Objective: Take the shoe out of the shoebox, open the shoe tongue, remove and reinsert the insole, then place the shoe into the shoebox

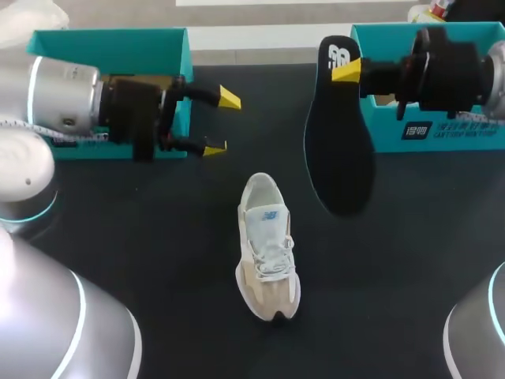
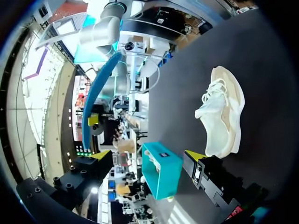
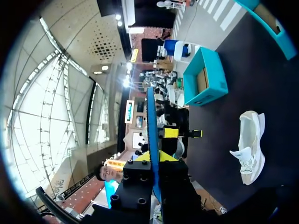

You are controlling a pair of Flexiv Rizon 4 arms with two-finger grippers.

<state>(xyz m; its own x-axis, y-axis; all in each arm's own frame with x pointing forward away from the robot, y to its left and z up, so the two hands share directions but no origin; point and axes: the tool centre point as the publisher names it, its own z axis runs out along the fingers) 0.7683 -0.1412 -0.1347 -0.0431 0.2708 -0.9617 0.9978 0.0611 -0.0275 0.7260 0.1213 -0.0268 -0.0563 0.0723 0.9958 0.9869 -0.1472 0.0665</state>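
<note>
Right jaws pinch the insole (image 1: 341, 150) aloft; left jaws gape wide, level (shoe (image 1: 267, 253) lies apart).

Robot lab, tabletop test station.
Shown by left arm (image 1: 63, 95) and right arm (image 1: 465, 67) at a black table (image 1: 158, 260), teal boxes (image 1: 110, 43) and one pale shoe (image 1: 267, 249) laid out.

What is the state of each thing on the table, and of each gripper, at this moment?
Shoe: stands on its sole on the table, insole out.
Insole: out of the shoe, held up in the air.
Right gripper: shut on one end of the insole.
Left gripper: open, holds nothing.
Left box: open, no shoe in it.
Right box: open, another shoe in it.
</note>
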